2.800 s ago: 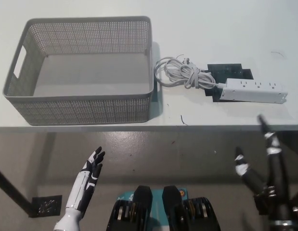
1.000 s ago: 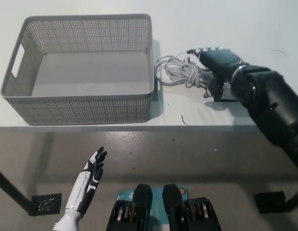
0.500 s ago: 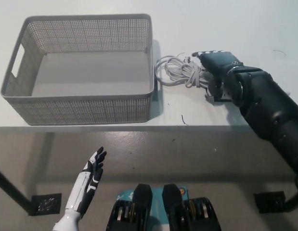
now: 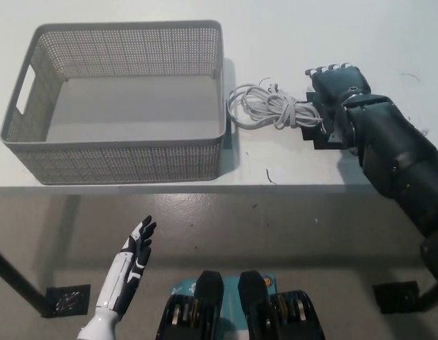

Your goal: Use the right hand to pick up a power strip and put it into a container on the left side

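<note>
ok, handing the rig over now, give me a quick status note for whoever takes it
Right hand: down over the power strip, which it hides; grasp can't be confirmed.
Left hand: open, idle below the table edge, lower left.
Coiled white cord: on the table, right of the basket.
Grey mesh basket: on the left, nothing in it.
Done: reach only.
Left: confirm grip, lift, carry left, drop in basket.

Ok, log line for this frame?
phase: grasping | right hand: over strip, grip unclear | cord: coiled on table beside basket | left hand: open, low, idle
</note>
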